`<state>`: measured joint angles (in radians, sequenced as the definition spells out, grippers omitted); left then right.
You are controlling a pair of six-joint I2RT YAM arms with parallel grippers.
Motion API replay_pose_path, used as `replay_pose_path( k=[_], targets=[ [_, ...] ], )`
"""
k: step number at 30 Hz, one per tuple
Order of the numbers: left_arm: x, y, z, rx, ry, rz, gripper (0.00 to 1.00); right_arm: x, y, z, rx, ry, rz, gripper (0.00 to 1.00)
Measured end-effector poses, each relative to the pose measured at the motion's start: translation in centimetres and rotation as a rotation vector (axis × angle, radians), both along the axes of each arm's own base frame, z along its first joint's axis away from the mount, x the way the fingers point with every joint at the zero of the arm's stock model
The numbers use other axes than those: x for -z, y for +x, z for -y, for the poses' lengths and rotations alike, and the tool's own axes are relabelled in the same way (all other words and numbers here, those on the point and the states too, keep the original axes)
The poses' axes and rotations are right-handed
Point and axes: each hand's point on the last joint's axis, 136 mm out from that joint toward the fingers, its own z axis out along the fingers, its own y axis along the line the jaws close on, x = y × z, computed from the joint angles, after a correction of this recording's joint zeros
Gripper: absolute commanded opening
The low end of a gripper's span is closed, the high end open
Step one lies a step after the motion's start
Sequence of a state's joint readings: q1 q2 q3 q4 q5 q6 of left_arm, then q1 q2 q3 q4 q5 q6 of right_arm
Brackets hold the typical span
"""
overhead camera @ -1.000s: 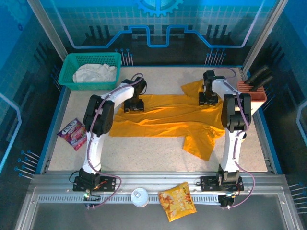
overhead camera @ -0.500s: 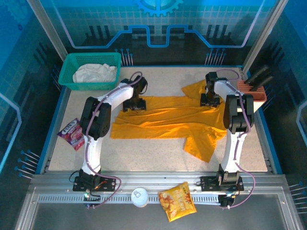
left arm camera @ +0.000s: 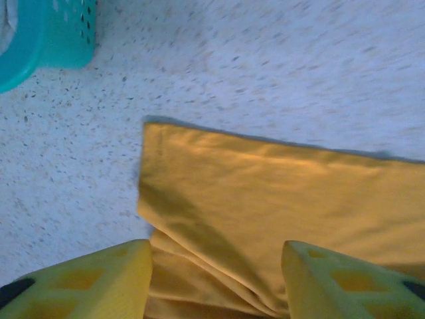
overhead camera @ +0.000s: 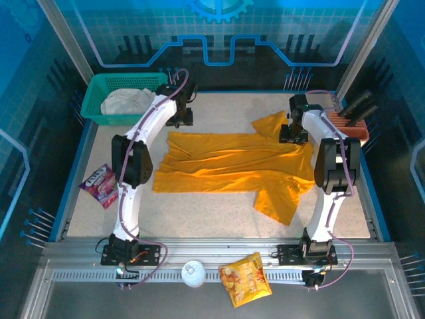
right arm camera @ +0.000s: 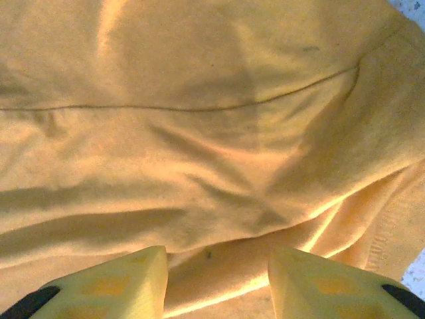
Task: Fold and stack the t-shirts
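Note:
The mustard t-shirt lies spread across the middle of the table, one sleeve folded down at the front right. The off-white t-shirt sits crumpled in the teal basket. My left gripper hangs just beyond the mustard shirt's far left corner. In the left wrist view that gripper is open, with the shirt's corner lying flat under it. My right gripper is low over the shirt's far right part. In the right wrist view it stands open over wrinkled cloth.
A purple snack packet lies at the table's left edge. A salmon rack with black tools stands at the far right. An orange snack packet and a white round lid rest on the front rail. The basket's corner is close to the left gripper.
My left gripper has moved off the shirt's far left corner toward the back, near the basket, and that corner now lies flat. The right gripper rose slightly.

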<state>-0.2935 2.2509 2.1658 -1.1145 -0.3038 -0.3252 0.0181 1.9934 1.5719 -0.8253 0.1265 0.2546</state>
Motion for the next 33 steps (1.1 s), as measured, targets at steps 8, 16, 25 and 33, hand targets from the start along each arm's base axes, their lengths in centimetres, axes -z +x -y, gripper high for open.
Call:
replay_pose_path(
  k=[8, 16, 25, 33],
  targets=[
    [5.2, 1.0, -2.8, 0.103, 0.090, -0.109, 0.51, 0.1, -1.0, -0.4, -0.006, 0.022, -0.008, 0.45],
    [5.8, 3.1, -4.3, 0.183, 0.094, -0.094, 0.48, 0.0, -1.7, -0.4, -0.006, 0.025, -0.012, 0.45],
    [8.9, 3.1, -4.8, 0.254, 0.121, -0.157, 0.46, 0.2, -2.1, -0.4, -0.006, 0.025, -0.021, 0.44],
    [9.1, 3.2, -5.6, 0.249, 0.113, -0.162, 0.47, 0.6, -2.7, -0.4, -0.006, 0.025, -0.033, 0.44]
  ],
)
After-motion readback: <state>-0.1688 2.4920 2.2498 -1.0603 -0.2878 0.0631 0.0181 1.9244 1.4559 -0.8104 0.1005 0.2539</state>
